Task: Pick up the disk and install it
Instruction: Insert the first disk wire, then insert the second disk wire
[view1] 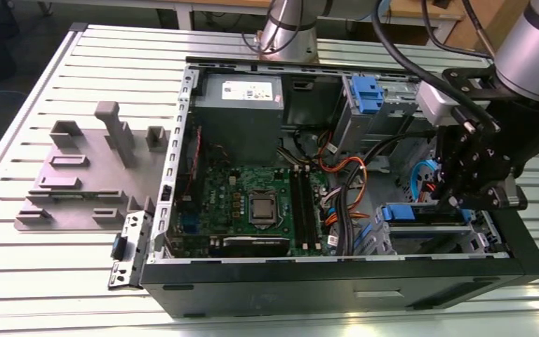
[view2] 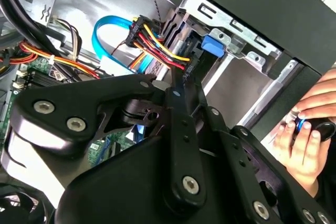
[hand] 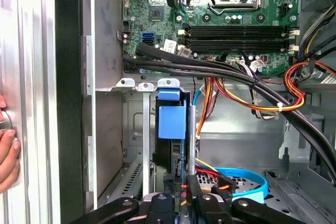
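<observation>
The disk, in its blue carrier frame, stands edge-on in the metal drive cage at the case's front corner. In the exterior view the blue end of the disk sits in the cage at the exterior view's right, low in the open computer case. My gripper reaches down into the case right at it. In the first wrist view my gripper has its two black fingers at the disk's near end, not yet shut on it. The second wrist view has one black finger running up to the blue carrier tab.
Thick black cables and orange and yellow wires cross beside the cage. The motherboard and grey power supply fill the case's left. Another blue carrier sits higher up. A grey fixture lies left. A person's hand rests outside the case.
</observation>
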Controlling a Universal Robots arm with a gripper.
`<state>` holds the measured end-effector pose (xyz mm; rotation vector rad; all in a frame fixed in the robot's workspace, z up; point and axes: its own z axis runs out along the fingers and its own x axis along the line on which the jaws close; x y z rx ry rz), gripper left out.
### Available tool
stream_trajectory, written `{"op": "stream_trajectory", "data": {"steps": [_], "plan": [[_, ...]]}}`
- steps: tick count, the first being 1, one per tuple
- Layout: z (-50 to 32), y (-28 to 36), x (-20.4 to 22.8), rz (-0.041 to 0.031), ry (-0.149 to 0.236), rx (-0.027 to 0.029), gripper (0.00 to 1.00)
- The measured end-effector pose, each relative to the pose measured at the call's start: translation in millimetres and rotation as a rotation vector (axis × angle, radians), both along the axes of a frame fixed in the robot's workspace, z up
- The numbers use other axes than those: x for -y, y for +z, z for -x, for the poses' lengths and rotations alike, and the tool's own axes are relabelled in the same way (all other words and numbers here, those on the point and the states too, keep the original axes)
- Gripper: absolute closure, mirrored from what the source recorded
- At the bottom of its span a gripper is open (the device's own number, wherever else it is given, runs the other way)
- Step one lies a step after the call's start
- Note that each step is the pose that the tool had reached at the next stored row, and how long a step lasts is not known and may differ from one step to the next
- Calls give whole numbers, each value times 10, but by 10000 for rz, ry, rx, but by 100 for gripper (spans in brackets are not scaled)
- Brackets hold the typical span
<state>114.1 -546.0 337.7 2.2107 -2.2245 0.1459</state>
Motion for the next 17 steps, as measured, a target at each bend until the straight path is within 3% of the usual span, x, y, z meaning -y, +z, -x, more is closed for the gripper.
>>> {"op": "stream_trajectory", "data": {"steps": [4, 6, 17], "plan": [[0, 7, 0, -3, 0, -1, 78], [0, 9, 0, 0, 0, -1, 89], [0, 9, 0, 0, 0, -4, 89]]}}
